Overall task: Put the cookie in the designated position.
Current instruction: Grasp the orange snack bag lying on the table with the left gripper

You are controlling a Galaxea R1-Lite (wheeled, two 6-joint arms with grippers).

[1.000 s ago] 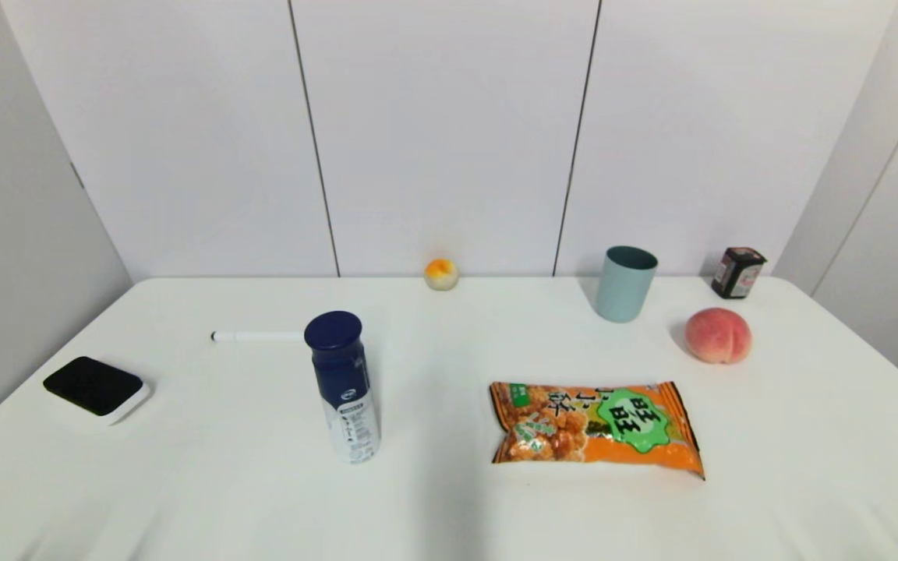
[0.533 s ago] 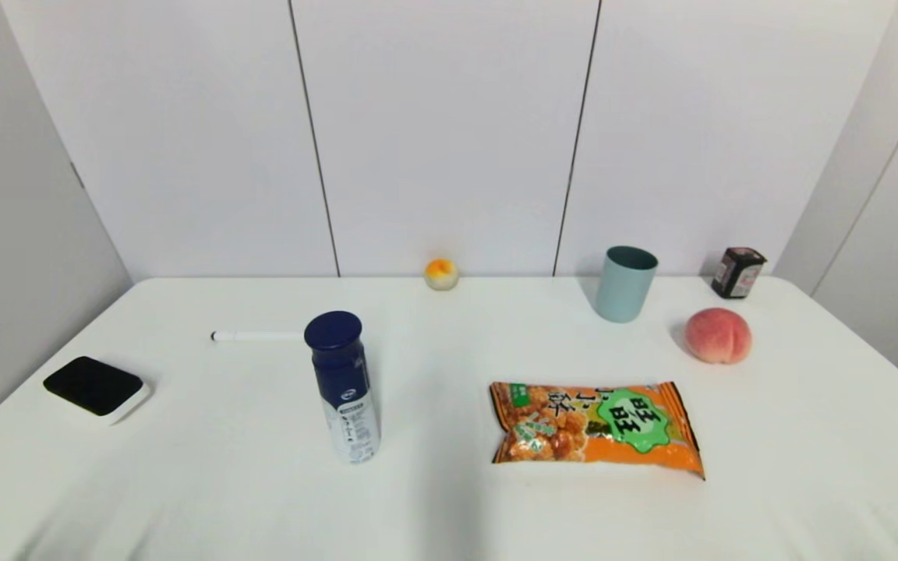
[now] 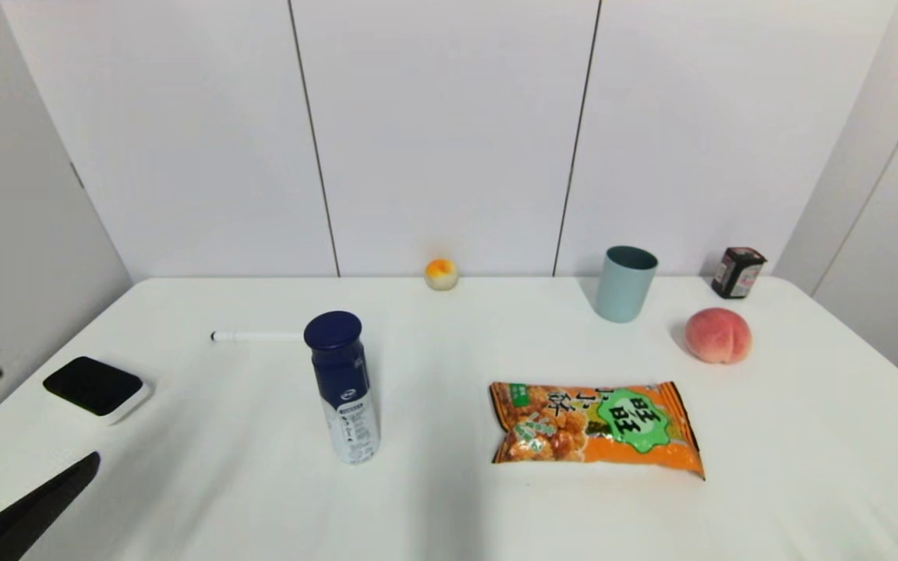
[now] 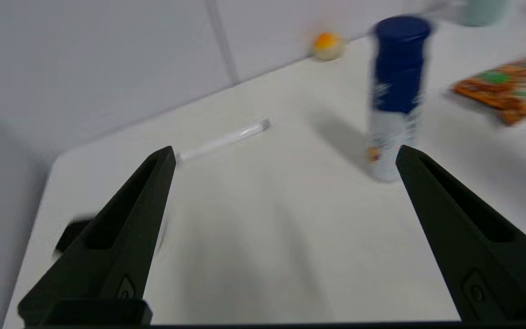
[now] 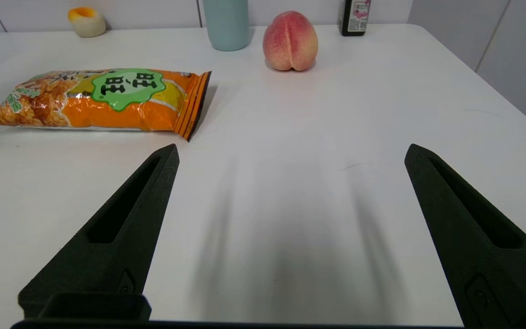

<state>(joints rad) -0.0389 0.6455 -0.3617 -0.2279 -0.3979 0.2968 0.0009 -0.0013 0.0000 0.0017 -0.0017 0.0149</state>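
- Head view: the cookie lies flat on the table, to the right of the bottle. The left gripper shows at the left edge, fingers wide apart and holding nothing. If it reaches across, it could knock the bottle over (it stands tall).
- Left wrist view: the bottle stands between this gripper and the cookie.
- Right wrist view: the right gripper is wide too and empty. The cookie lies near one finger; the slippery bag could slide away.
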